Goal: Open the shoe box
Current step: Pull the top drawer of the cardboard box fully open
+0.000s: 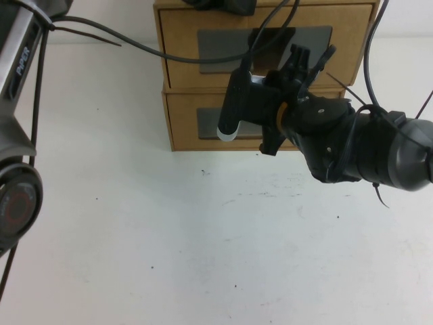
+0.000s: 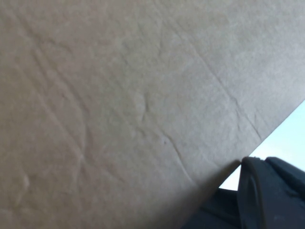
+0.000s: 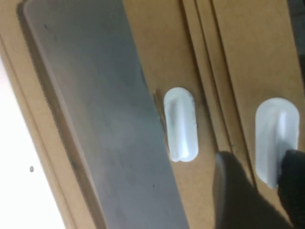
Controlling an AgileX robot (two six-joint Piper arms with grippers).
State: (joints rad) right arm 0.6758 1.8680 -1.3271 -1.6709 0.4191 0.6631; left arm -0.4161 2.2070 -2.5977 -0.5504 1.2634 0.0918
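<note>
Right gripper [image 3: 259,167], jaws parted, straddles the white oval plastic pull tab [image 3: 275,138] on the brown cardboard shoe box [image 1: 203,40] front, with the tab's long axis lying along the gap; left gripper [image 2: 269,195] sits close against the cardboard, its state unreadable.

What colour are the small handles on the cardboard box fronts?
The handles are white, clearest in the right wrist view.

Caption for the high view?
Right gripper open before the stacked shoe boxes; left gripper close to cardboard.
</note>
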